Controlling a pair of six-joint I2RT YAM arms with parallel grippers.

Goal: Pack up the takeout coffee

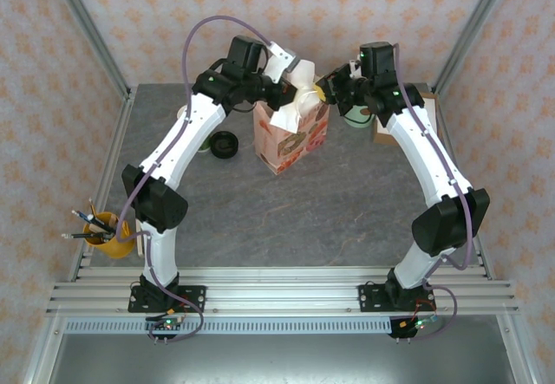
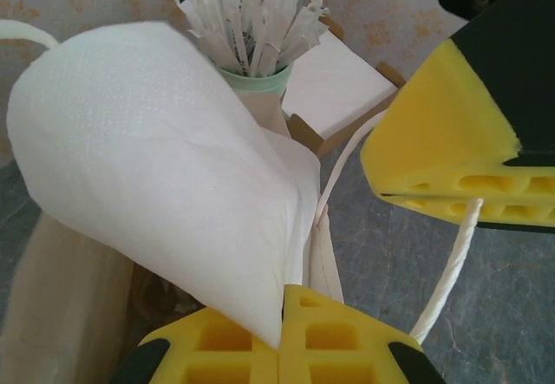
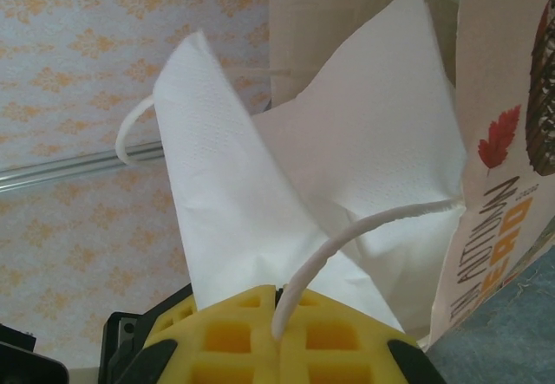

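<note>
1. Bench: grey surface. Both arms reach from its near edge to the far middle, where they meet over the bag.
2. Paper bag: stands upright at the far middle of the bench, mouth up, with red-brown print and a leaf motif on its side.
3. Napkin: a white sheet rising out of the bag mouth, folded into peaks.
4. Napkin box: brown-rimmed, holds a flat white stack. It sits beyond the bag, to its right in the top view.
5. Straw holder: mint green, packed with white-wrapped straws, just beside the napkin box.
6. Yellow pot: holds pens, at the left edge of the bench, near the left arm's base.
7. Takeout coffee: stands on the bench outside the bag, just left of it and close to the left forearm. From above, its round black lid shows apart from the cup, flat on the bench.
8. Left pincer: clenched, yellow pads together on a lower corner of the napkin.
9. Right pincer: clenched on the bag's white cord handle, which enters the seam between the pads, close to the left pincer at the bag mouth.
</note>
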